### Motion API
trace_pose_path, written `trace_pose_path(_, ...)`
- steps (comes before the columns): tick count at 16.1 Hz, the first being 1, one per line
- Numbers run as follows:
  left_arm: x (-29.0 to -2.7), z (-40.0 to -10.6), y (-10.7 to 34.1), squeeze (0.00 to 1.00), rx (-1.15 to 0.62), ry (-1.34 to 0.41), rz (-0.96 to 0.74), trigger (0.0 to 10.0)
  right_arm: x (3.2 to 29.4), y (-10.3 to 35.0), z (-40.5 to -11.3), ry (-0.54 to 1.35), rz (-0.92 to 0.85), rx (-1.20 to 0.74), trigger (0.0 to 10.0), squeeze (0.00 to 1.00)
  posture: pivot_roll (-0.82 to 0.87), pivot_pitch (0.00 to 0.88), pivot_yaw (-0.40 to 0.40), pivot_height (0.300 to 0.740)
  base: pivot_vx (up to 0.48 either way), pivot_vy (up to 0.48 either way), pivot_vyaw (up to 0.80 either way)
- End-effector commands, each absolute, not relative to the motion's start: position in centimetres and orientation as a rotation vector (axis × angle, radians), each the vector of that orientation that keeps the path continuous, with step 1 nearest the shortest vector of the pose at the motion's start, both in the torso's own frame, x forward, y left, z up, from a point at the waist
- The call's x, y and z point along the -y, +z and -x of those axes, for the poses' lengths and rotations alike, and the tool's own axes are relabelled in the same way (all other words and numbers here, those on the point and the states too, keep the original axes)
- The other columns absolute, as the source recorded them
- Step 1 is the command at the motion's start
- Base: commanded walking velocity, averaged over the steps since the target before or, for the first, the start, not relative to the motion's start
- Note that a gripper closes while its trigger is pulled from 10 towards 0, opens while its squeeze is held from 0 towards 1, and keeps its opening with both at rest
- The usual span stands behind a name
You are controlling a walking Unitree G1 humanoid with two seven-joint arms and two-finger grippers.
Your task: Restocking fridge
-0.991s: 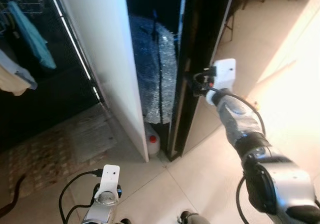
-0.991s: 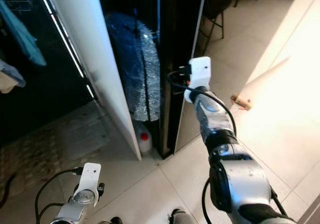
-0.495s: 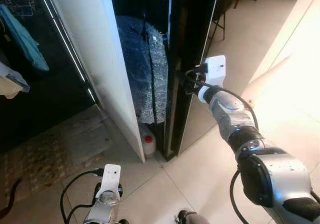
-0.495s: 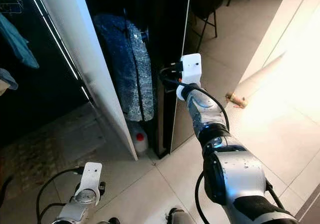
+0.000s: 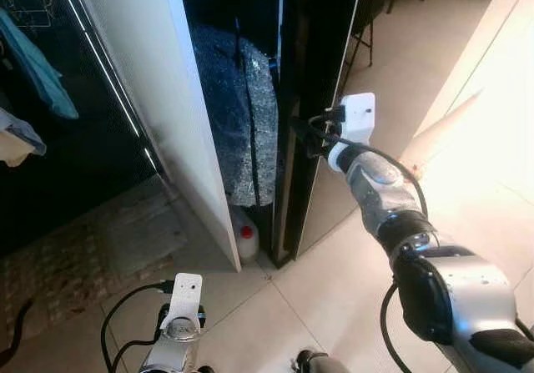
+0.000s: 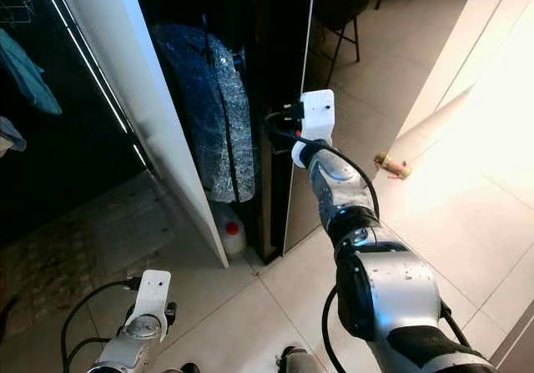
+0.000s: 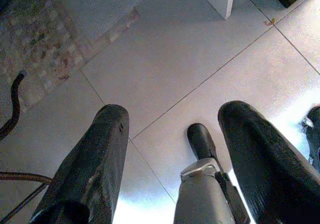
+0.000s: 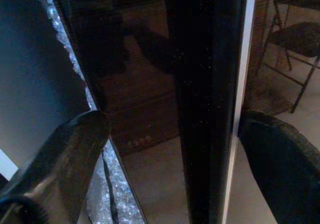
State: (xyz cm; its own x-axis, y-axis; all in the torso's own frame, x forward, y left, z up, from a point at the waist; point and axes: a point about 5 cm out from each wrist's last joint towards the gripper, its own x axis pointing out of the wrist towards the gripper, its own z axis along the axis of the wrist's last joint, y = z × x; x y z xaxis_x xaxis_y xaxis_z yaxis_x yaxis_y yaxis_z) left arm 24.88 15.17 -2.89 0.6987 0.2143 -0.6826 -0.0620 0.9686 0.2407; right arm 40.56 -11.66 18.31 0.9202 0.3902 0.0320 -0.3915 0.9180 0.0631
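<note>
Left eye view: the right end effector (image 5: 307,139) reaches the front edge of the black fridge door (image 5: 321,64), which stands upright and ajar beside a white panel (image 5: 167,114). Between them hangs a bubble-wrapped bundle (image 5: 242,123), and a white jug with a red cap (image 5: 247,238) sits on the tiled floor (image 5: 334,289) below. The left arm hangs low.

Left wrist view: the left end effector (image 7: 172,154) points down at the floor, fingers spread apart and empty, beside a patterned rug (image 7: 35,48).

Right wrist view: the right end effector's fingers (image 8: 65,159) are spread wide, one on each side of the door's edge (image 8: 205,98), not visibly pressing it.
</note>
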Motion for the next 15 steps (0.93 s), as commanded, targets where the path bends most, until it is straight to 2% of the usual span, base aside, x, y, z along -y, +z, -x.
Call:
trace_pose_path(1,-15.2,-24.2,-3.4,0.0,-0.82,0.156,-0.208,10.0,10.0,20.0,-40.5,0.487,-0.045,0.122,10.0,0.0,-0.11,0.152,0.001,0.74,0.0,0.0,0.0)
trace_pose_path(5,-14.9,-24.2,-3.4,0.0,-0.827,0.138,-0.207,10.0,12.4,17.0,-38.9,0.395,-0.038,0.143,10.0,0.0,-0.13,0.163,0.003,0.74,0.0,0.0,0.0)
trace_pose_path(9,-14.9,-24.1,-3.5,0.0,-0.829,0.133,-0.212,10.0,15.3,14.9,-36.1,0.261,-0.025,0.21,10.0,0.0,-0.14,0.161,0.0,0.74,0.0,0.0,0.0)
trace_pose_path(11,-15.0,-24.1,-3.4,0.0,-0.828,0.133,-0.214,10.0,17.0,13.2,-34.5,0.172,-0.078,0.194,10.0,0.0,-0.14,0.156,0.0,0.74,0.0,0.0,0.0)
trace_pose_path(14,-15.0,-24.2,-3.5,0.0,-0.827,0.125,-0.218,10.0,18.7,7.1,-32.3,0.113,-0.051,-0.049,10.0,0.0,-0.15,0.142,-0.003,0.74,0.0,0.0,0.0)
trace_pose_path(15,-15.0,-24.2,-3.5,0.0,-0.826,0.123,-0.217,10.0,19.4,3.9,-30.9,0.069,-0.037,-0.201,10.0,0.0,-0.14,0.136,-0.005,0.74,0.0,0.0,0.0)
